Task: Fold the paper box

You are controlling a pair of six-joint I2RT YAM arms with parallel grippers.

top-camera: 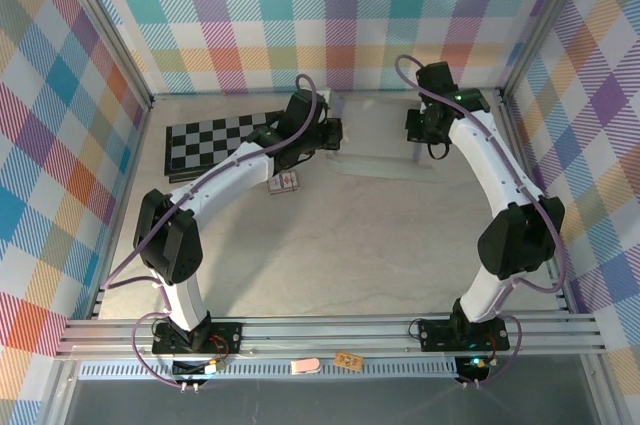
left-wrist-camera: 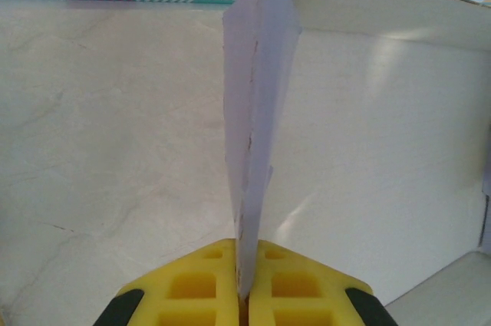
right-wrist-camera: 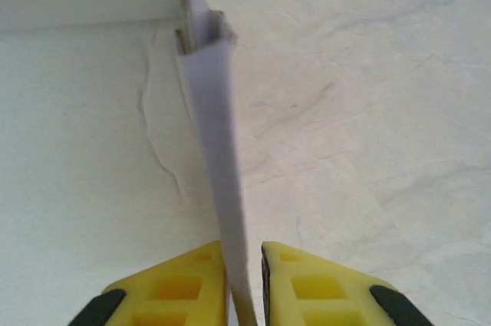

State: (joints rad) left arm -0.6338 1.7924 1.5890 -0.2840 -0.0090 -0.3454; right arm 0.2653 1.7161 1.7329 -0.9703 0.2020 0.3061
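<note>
Tabletop (top-camera: 350, 265), pale and mottled, spreads across the top view, with the black-and-white checkerboard (top-camera: 210, 140) at its upper left. Just right of that board, in the upper centre, lies the paper box (top-camera: 375, 160). It is a shallow tray whose long axis runs left to right across the frame, so one short end faces each arm and neither arm is plainly the nearer. The left gripper (top-camera: 328, 135) sits at the box's left end and the right gripper (top-camera: 418, 130) at its right end. In the left wrist view, the left gripper (left-wrist-camera: 244, 268) has its yellow fingers pressed together on a lavender wall. The wall stands upright and edge-on, rising from the jaws to the top of the frame, and the cream inside of the box (left-wrist-camera: 368, 149) opens to the right of it. In the right wrist view, the right gripper (right-wrist-camera: 244, 265) straddles a like lavender wall that runs up to the box's corner (right-wrist-camera: 203, 27) at upper left. Its jaws are slightly spread: the left finger touches the card, and a thin dark gap shows at the right finger. The coming move likely turns on each wall lying straight ahead of its jaws. A small patterned card pack (top-camera: 285, 183) lies just below the left gripper, apart from the box.
</note>
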